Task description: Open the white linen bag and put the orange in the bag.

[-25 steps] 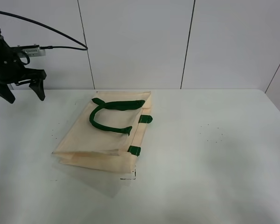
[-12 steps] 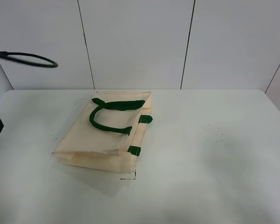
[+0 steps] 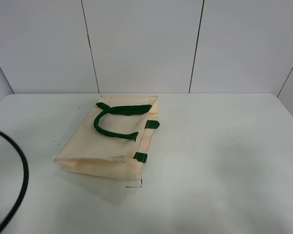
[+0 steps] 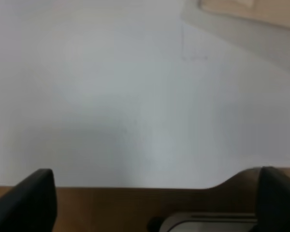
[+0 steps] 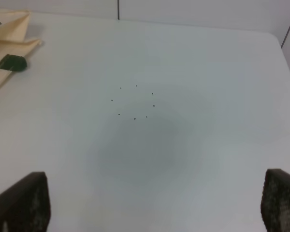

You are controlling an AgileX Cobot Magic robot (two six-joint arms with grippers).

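Observation:
The white linen bag (image 3: pixel 105 141) lies flat and closed on the white table (image 3: pixel 224 161), left of the middle, with its dark green handles (image 3: pixel 118 119) on top and green tabs (image 3: pixel 140 157) at its right edge. The orange is out of view in every frame. Neither gripper shows in the exterior high view. My left gripper (image 4: pixel 154 181) is open and empty over the table's edge, with a bag corner (image 4: pixel 251 7) far from it. My right gripper (image 5: pixel 157 181) is open and empty over bare table, with the bag (image 5: pixel 9 29) and a tab (image 5: pixel 10 63) off to one side.
A black cable (image 3: pixel 19 185) loops into the exterior high view at the lower left. Small dark specks (image 3: pixel 222 139) mark the table right of the bag. A brown table edge (image 4: pixel 111 208) runs under my left gripper. A white panelled wall (image 3: pixel 146 44) stands behind the table.
My left arm has left the exterior high view past the left edge; only its black cable shows now, lower down. The bag has not moved.

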